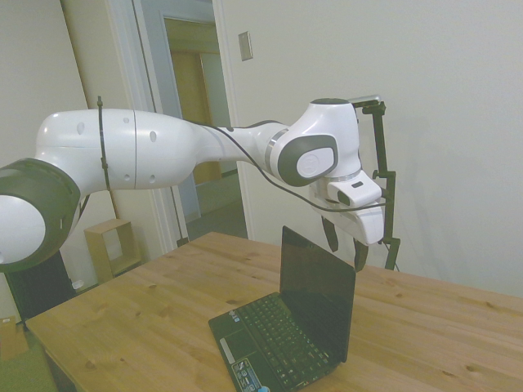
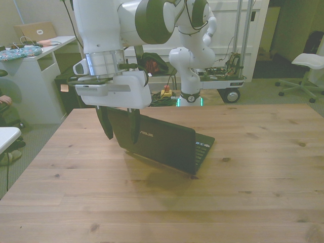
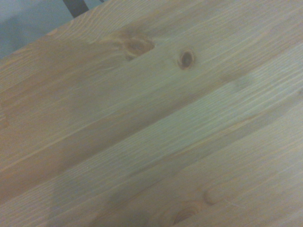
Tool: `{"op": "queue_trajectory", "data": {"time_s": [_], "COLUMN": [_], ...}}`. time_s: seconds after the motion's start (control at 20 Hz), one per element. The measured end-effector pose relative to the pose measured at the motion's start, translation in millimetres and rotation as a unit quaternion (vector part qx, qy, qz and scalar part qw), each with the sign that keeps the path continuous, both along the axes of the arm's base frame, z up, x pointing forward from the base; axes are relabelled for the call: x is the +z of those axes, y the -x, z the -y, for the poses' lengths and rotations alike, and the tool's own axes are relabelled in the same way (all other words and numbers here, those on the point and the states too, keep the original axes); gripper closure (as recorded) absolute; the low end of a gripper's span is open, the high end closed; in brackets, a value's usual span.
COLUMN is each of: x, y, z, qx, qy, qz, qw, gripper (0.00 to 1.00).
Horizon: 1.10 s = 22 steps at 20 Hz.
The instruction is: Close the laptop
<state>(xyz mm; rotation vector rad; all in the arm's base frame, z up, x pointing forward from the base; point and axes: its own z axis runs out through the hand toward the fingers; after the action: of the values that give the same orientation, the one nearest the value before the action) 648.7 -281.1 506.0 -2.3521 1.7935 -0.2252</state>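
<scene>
The laptop (image 1: 317, 296) stands open on the wooden table (image 1: 122, 327), its dark screen close to upright and its black keyboard (image 1: 274, 339) flat in front of it. In the front view I see the back of its matte lid (image 2: 164, 143) with a logo. My gripper (image 2: 120, 129) hangs open and empty just behind the lid's top edge, at the corner on the front view's left. In the side view the gripper (image 1: 345, 247) sits a little above and behind the screen's top edge. The wrist view shows bare table wood (image 3: 151, 113) and, at the top left, the grey floor past the table's edge.
Beyond the table stand a wheeled cart (image 2: 223, 77), a white desk (image 2: 30, 55) at the front view's left and a white chair (image 2: 310, 61) at its right. A small wooden box (image 1: 110, 247) sits on the floor near a doorway.
</scene>
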Motion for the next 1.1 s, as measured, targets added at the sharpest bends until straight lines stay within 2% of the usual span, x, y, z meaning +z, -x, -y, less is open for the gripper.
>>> {"op": "queue_trajectory", "data": {"time_s": [0.9,1.1], "x": [-3,-6], "y": [-3,-1], "z": [-12,-20], "qx": [-0.002,-0.018], "qy": [-0.006,-0.014], "qz": [-0.004,-0.011], "qw": [1.0,0.9997], "gripper": [1.0,1.0]}}
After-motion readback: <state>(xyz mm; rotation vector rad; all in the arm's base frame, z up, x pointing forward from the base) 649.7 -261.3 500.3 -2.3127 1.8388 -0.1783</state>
